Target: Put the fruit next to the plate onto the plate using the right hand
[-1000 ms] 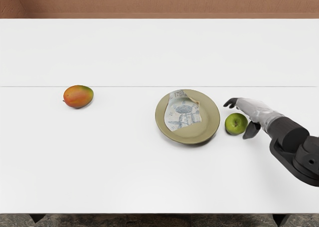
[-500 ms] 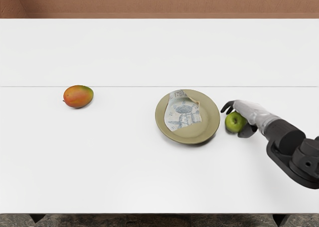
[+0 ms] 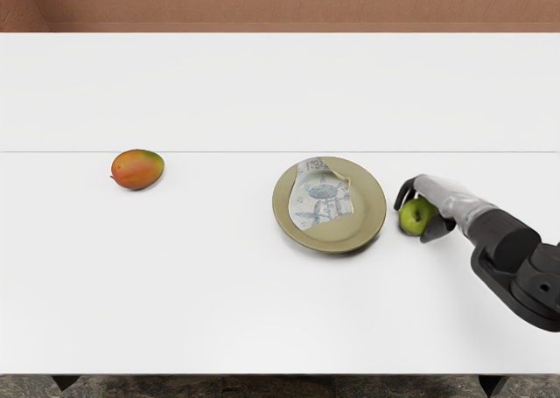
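Grey right hand [image 3: 437, 198], black fingers [image 3: 403, 192], dark arm [image 3: 514, 256].

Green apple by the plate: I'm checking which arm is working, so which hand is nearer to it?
Right. The right hand wraps the green apple from its right side, just right of the plate. The left hand is out of view.

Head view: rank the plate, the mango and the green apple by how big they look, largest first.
1. plate, clearly largest
2. mango
3. green apple, smallest, though the right hand covers part of it
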`<state>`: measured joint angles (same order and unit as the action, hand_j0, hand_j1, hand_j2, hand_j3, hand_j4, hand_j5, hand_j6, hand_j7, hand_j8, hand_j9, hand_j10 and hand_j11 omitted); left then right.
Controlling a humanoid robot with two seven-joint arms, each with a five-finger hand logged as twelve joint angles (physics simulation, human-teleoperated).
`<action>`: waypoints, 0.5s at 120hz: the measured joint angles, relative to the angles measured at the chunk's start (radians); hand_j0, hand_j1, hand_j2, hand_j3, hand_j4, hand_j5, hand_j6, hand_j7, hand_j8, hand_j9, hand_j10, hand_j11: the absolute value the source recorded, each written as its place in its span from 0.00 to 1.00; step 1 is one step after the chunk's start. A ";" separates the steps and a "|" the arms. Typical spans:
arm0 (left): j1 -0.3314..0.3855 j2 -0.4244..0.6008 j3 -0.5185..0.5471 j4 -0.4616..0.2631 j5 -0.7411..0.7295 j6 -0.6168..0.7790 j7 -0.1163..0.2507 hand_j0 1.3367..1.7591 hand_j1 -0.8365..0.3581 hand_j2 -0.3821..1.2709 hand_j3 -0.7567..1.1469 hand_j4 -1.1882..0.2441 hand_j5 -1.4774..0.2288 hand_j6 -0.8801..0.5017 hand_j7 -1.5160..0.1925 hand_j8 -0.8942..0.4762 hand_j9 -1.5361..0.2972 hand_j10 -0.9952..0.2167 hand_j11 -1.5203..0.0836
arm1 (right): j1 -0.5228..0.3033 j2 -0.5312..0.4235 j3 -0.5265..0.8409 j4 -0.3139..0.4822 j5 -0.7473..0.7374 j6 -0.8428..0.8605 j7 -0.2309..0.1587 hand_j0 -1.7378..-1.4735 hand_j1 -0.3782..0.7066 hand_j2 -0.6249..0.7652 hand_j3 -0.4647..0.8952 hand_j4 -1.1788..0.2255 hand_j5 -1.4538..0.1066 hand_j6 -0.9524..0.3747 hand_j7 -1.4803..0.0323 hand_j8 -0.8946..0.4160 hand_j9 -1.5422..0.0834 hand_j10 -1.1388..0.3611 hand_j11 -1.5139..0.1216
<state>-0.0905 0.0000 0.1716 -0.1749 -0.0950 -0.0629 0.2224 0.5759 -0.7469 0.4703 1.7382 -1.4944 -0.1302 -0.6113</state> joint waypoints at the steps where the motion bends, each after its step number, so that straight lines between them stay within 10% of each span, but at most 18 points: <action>1: 0.000 0.000 0.000 0.000 0.000 0.000 0.000 0.76 0.99 0.23 0.40 0.83 0.87 0.64 0.89 0.65 0.84 0.82 0.95 | 0.000 0.000 0.001 0.000 0.000 0.000 0.000 0.32 0.54 0.61 0.34 0.39 0.41 0.36 0.44 0.37 0.44 0.38 0.42; 60: 0.000 0.000 0.000 0.000 0.000 0.000 0.000 0.76 0.99 0.23 0.40 0.83 0.87 0.64 0.89 0.65 0.84 0.82 0.95 | 0.000 -0.002 0.099 -0.004 0.006 0.015 -0.001 0.33 0.47 0.54 0.34 0.34 0.33 0.36 0.36 0.38 0.37 0.38 0.34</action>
<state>-0.0905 0.0000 0.1715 -0.1749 -0.0950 -0.0630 0.2224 0.5754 -0.7494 0.5696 1.7343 -1.4889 -0.1156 -0.6126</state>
